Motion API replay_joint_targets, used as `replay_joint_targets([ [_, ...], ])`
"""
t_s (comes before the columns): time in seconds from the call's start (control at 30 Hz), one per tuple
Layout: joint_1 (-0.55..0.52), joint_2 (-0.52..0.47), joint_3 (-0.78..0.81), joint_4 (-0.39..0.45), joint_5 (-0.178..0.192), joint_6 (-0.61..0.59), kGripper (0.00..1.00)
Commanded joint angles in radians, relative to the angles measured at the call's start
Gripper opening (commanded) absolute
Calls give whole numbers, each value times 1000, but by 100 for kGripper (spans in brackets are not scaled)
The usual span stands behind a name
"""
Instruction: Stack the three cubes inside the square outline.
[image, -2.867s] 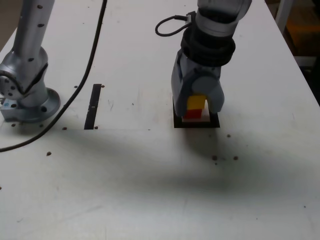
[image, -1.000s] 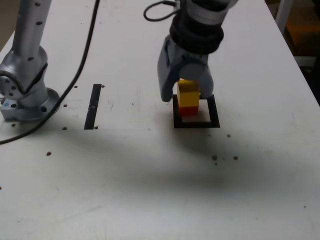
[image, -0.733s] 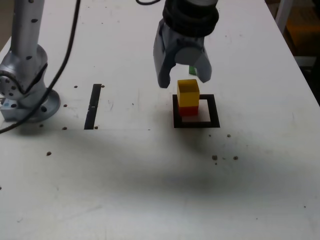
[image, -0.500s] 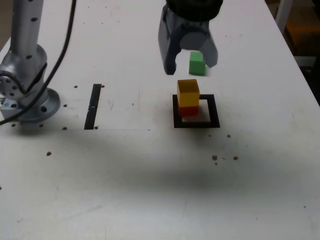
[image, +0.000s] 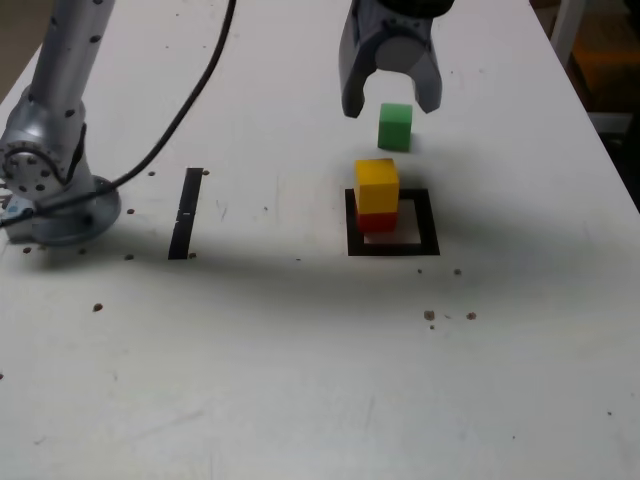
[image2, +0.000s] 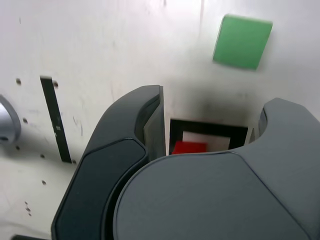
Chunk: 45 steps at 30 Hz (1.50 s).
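Showing a white table (image: 300, 380) from the exterior view, lightly speckled with small dark specks. Hanging above the far side: a grey gripper (image: 391, 100), jaws spread apart and gripping nothing, pointing down at the table. Sitting on the table just under and slightly toward the exterior view's right of the gripper: a green cube (image: 395, 126), apart from both jaws.

Lying nearer the camera: a black square outline (image: 392, 223) with a white centre. Resting inside it, toward its left side in the exterior view: a red cube (image: 377, 222), with a yellow cube (image: 376, 185) stacked squarely on top (two high, both upright). Standing near this stack but not touching it: the green cube, outside the outline on its far side.

Lying well off to the exterior view's left: a narrow black strip (image: 186, 212). Standing beyond that, at the left edge: the arm's silver base (image: 50, 150), with a black cable (image: 190, 100) curving across the table toward it.

Looking down between the spread jaws in the wrist view: the outline, a sliver of red, and the green cube beyond.
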Motion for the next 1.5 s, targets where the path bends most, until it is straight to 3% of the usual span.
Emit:
replay_joint_targets([
  [0.0,6,8,-7,0,3,25,73],
  [0.33,33,48,-19,-6,8,144,73],
  [1.47,145,217,-86,-57,1,277,72],
])
